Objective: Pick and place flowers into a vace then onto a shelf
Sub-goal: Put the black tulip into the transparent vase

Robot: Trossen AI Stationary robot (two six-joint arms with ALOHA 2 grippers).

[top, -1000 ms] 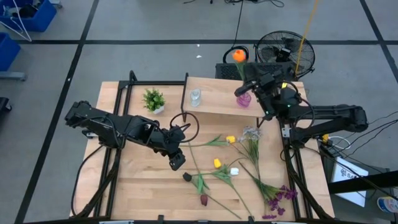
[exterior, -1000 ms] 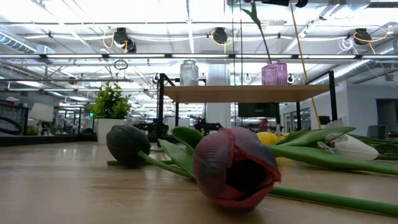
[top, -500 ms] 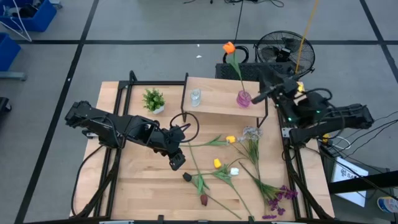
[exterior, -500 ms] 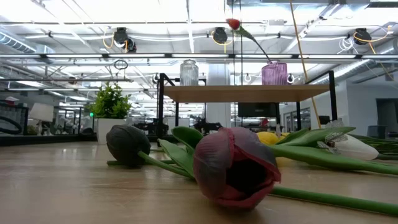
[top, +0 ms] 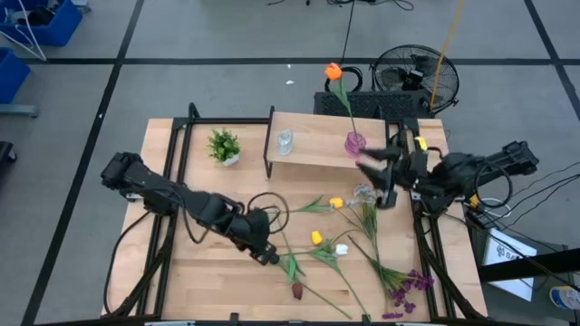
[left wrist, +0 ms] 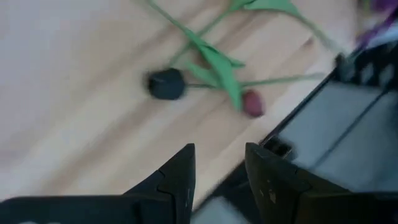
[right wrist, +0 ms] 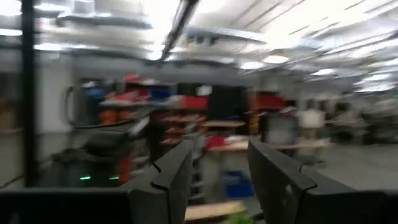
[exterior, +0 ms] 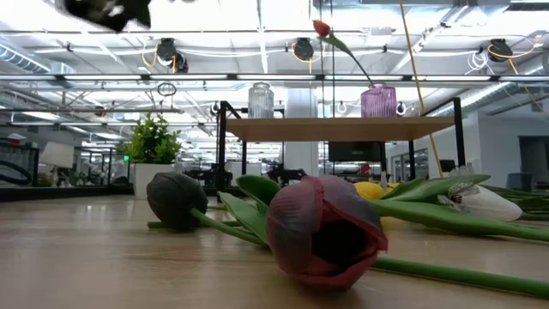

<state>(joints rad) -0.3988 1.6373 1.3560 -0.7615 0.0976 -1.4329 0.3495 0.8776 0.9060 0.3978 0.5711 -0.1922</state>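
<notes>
The worktop [top: 181,272] carries everything, with the shelf [top: 313,145] taken as the landmark. On the shelf stands the purple vase [top: 355,143], already holding an orange flower [top: 333,70]; a clear jar [top: 285,140] stands beside it. The loose flowers [top: 349,240] lie scattered on the worktop in front of the shelf. The right claw [top: 379,177], released and empty, hangs just off the shelf's right end. The left claw [top: 265,254], parted and empty, sits over the stems by the dark bud [left wrist: 166,84]. These flowers look light and springy, with soft heads; I'd pinch mid-stem.
</notes>
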